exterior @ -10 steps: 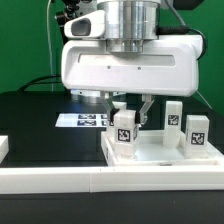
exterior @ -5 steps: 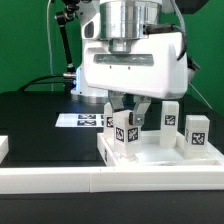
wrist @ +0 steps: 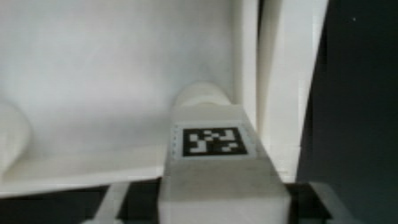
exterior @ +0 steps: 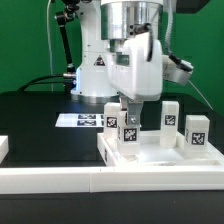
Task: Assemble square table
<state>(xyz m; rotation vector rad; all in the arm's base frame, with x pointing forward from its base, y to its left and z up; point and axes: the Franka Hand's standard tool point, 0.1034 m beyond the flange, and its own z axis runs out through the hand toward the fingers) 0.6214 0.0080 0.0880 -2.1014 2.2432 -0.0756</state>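
The white square tabletop (exterior: 160,156) lies flat with its raised rim up. My gripper (exterior: 128,116) points straight down and is shut on a white tagged leg (exterior: 128,133). The leg stands upright at the tabletop's near corner on the exterior view's left. Three more legs stand on the tabletop: one behind the held leg (exterior: 111,116), one further back (exterior: 171,115), one at the exterior view's right (exterior: 197,131). In the wrist view the held leg (wrist: 215,150) shows its tag between my fingers (wrist: 121,204), over the tabletop surface (wrist: 107,90) and beside its rim (wrist: 279,90).
The marker board (exterior: 82,120) lies on the black table behind the tabletop. A long white border rail (exterior: 90,182) runs along the front. A white block (exterior: 3,148) sits at the exterior view's left edge. The robot's base (exterior: 95,65) stands behind.
My gripper has turned about a sixth of a turn around its vertical axis with the leg in it. It stays over the same corner of the tabletop.
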